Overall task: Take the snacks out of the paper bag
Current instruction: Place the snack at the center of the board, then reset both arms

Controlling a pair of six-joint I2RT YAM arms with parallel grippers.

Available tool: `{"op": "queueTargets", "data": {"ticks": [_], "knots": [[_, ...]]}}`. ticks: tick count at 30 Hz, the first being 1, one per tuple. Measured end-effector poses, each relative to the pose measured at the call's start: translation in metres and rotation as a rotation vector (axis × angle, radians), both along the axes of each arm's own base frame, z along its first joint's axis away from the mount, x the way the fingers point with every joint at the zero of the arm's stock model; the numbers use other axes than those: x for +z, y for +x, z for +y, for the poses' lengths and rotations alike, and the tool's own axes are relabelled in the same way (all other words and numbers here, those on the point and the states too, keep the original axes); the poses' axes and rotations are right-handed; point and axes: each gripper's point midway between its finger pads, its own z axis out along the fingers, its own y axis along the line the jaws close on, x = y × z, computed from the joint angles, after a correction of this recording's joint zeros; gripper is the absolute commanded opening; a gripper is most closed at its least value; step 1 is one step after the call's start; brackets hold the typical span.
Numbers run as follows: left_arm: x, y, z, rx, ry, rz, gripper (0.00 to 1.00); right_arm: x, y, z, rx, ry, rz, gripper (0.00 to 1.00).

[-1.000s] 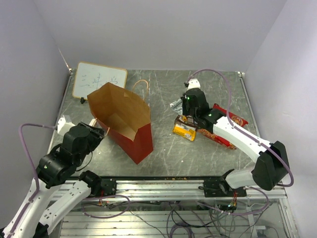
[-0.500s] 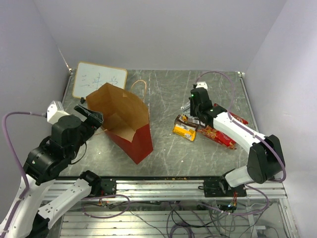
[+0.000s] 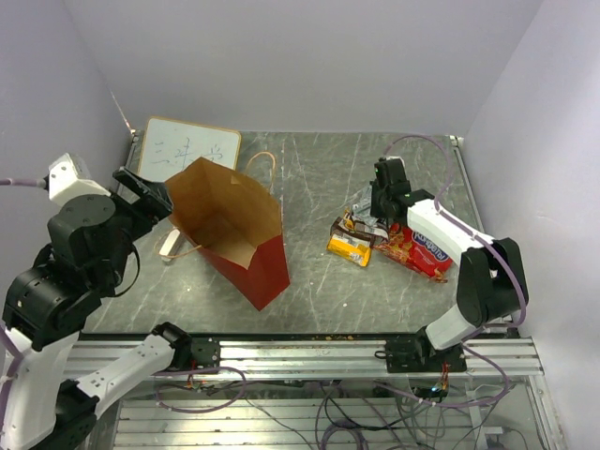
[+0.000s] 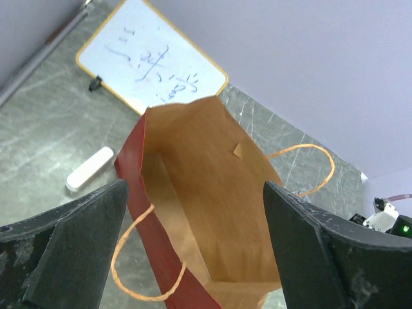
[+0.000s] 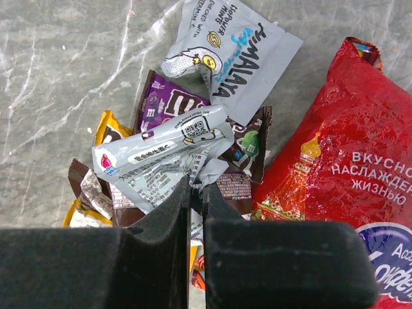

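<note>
Top external: The paper bag (image 3: 234, 234) sat at the left of the table (image 3: 319, 169), its mouth open toward the left end effector (image 3: 142, 194). The snacks (image 3: 361, 239) lay heaped at the right, well apart from it.
Left wrist: The left end effector (image 4: 194, 190) was released, fingers spread wide on either side of the bag's brown interior; a whiteboard (image 4: 151, 61) lay beyond.
Right wrist: The right end effector (image 5: 195, 193) was clenched, tips at a grey-white wrapper (image 5: 161, 161) atop a purple-brown bar (image 5: 161, 103) and an orange-yellow packet (image 5: 106, 125). Whether it pinched the wrapper could not be told. The large red bag (image 5: 335, 161) lay just beside.
</note>
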Motion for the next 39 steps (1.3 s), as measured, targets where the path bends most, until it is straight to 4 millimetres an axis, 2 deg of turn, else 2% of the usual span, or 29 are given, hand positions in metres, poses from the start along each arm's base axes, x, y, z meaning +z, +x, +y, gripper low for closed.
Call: {"op": "queueTargets", "data": {"ticks": [3,4,9,15,19,22,23,24,28,32,33,36,39], "knots": [[0.015,0.005,0.0,-0.023,0.069,-0.033,0.98,-0.006,-0.001,-0.002,-0.001,0.009,0.02,0.0],[0.019,0.008,-0.001,-0.029,0.09,-0.04,0.99,-0.008,-0.001,-0.002,-0.002,0.012,0.027,0.03],[0.033,0.03,-0.011,-0.06,0.199,-0.052,1.0,-0.016,-0.003,-0.001,-0.012,0.027,0.056,0.27],[0.031,0.048,-0.026,-0.117,0.271,-0.04,1.0,-0.017,-0.01,-0.005,-0.043,0.029,0.094,0.61],[0.031,0.055,-0.036,-0.158,0.287,-0.042,1.0,-0.008,-0.018,-0.01,-0.054,0.01,0.126,0.76],[0.032,0.057,-0.043,-0.187,0.277,-0.055,1.0,0.012,-0.029,-0.013,-0.053,0.007,0.133,0.86],[0.031,0.059,-0.047,-0.199,0.269,-0.058,1.0,0.021,-0.032,-0.014,-0.053,0.01,0.127,0.95],[0.029,0.06,-0.05,-0.214,0.262,-0.058,1.0,0.034,-0.037,-0.016,-0.053,0.013,0.117,0.99],[0.024,0.063,-0.068,-0.271,0.193,-0.065,1.0,0.095,-0.053,-0.018,-0.038,0.05,0.041,1.0],[0.023,0.069,-0.089,-0.324,0.094,-0.068,1.0,0.183,-0.067,-0.017,-0.01,0.127,-0.117,1.0],[0.023,0.069,-0.092,-0.333,0.073,-0.067,1.0,0.211,-0.074,-0.018,-0.003,0.151,-0.177,1.0],[0.025,0.069,-0.101,-0.359,0.029,-0.065,1.0,0.277,-0.101,-0.028,0.005,0.198,-0.337,1.0],[0.037,0.065,-0.1,-0.354,-0.005,-0.08,1.0,0.323,-0.129,-0.038,0.01,0.225,-0.449,1.0]]}}
